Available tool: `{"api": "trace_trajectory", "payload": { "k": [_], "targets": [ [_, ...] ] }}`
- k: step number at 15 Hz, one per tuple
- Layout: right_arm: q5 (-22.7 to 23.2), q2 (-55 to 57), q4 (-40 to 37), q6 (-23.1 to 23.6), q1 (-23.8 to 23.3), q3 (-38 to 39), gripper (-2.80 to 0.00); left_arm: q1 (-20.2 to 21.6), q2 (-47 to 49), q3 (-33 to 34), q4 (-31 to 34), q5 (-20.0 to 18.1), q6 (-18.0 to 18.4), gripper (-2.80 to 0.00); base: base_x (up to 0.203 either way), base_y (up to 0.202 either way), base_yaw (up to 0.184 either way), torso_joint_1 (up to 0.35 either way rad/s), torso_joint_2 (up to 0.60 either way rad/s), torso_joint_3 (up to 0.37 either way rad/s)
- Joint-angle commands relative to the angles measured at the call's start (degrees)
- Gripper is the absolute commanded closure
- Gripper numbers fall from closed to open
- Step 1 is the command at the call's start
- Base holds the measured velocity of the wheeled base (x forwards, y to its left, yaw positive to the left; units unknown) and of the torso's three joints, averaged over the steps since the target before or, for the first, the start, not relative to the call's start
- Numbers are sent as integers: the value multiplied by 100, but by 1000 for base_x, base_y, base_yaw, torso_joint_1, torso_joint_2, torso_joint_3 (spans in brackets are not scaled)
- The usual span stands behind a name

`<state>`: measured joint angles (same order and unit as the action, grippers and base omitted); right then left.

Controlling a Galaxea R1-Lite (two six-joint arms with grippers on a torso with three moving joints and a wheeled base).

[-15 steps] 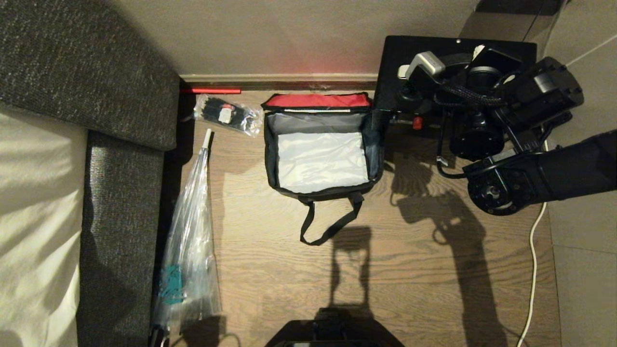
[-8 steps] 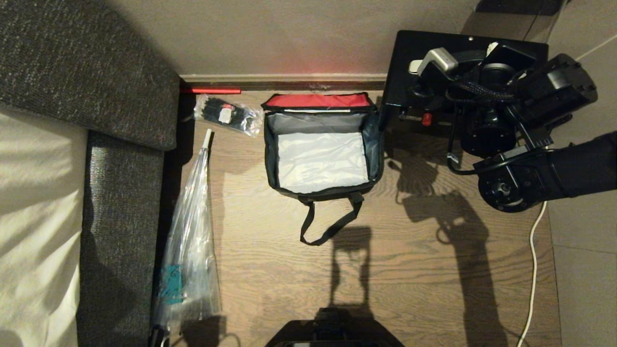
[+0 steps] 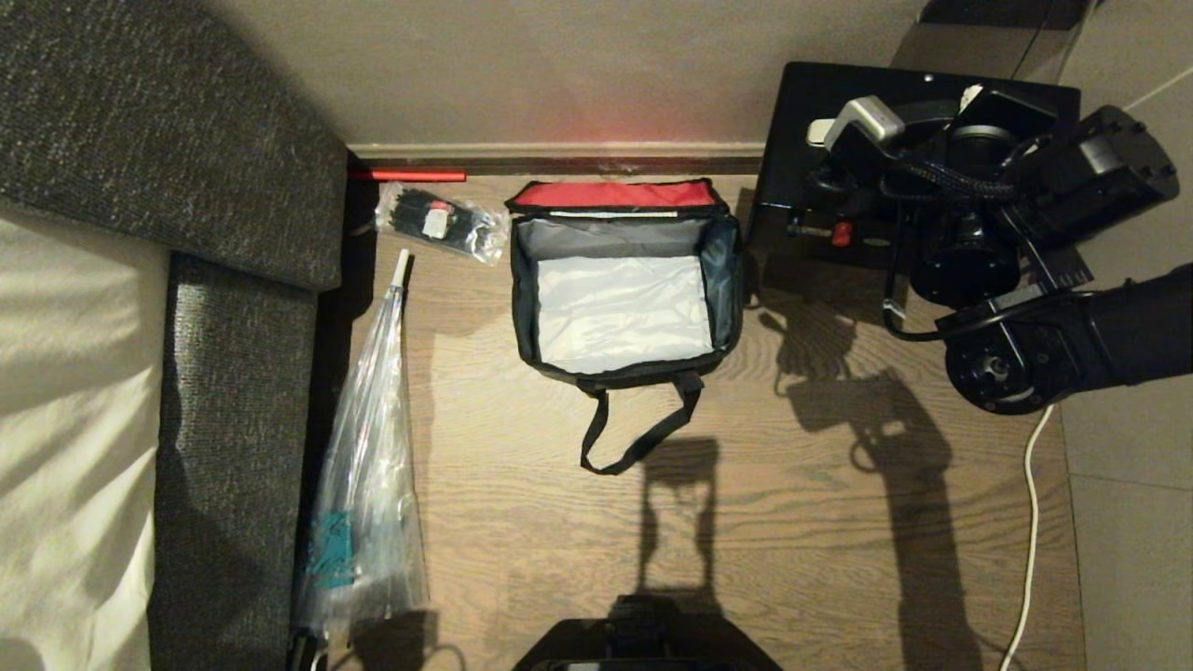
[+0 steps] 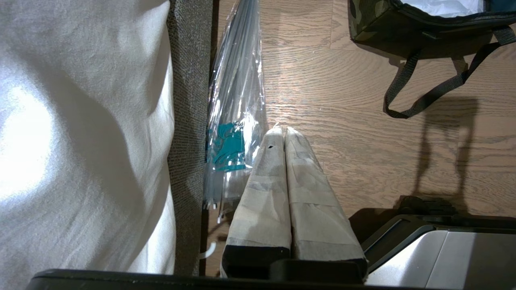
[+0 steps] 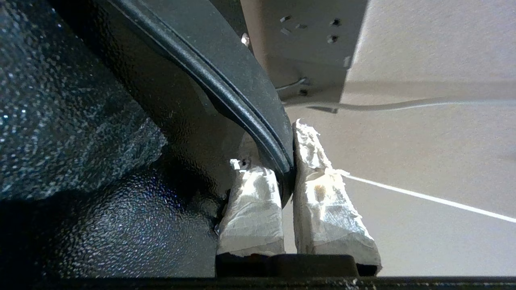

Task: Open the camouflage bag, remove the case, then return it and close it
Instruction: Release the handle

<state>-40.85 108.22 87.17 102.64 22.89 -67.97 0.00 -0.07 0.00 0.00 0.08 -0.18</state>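
Gripping the curved black top handle (image 5: 242,96) of the flat black speckled case (image 3: 839,121), the right gripper (image 5: 282,161) holds it off to the right of the boxy green-black camouflage fabric bag (image 3: 620,298), close beside it. That bag sits open on the wooden floor (image 3: 522,522), red-lined lid back against the wall, pale interior bare. Beside the transparent folded umbrella (image 4: 238,100), the left gripper (image 4: 284,131) hangs with taped fingers pressed together, holding nothing.

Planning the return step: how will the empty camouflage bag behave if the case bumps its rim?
The camouflage bag is probably soft: fabric walls, a limp strap lying on the floor. Empty, it looks light and may slide on the smooth wood. Its walls stand open unaided, so some stiffness is likely.
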Motion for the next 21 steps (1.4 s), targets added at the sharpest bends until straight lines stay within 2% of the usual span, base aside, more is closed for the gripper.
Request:
{"api": "trace_trajectory", "payload": {
  "k": [1, 21],
  "targets": [
    [-28, 10, 49, 43, -54, 75, 0, 0, 7, 9, 0, 1, 1, 0, 0, 0, 0, 0, 0, 0],
    [95, 564, 49, -24, -479, 206, 0, 0, 7, 5, 0, 1, 1, 0, 0, 0, 0, 0, 0, 0]
  ]
}}
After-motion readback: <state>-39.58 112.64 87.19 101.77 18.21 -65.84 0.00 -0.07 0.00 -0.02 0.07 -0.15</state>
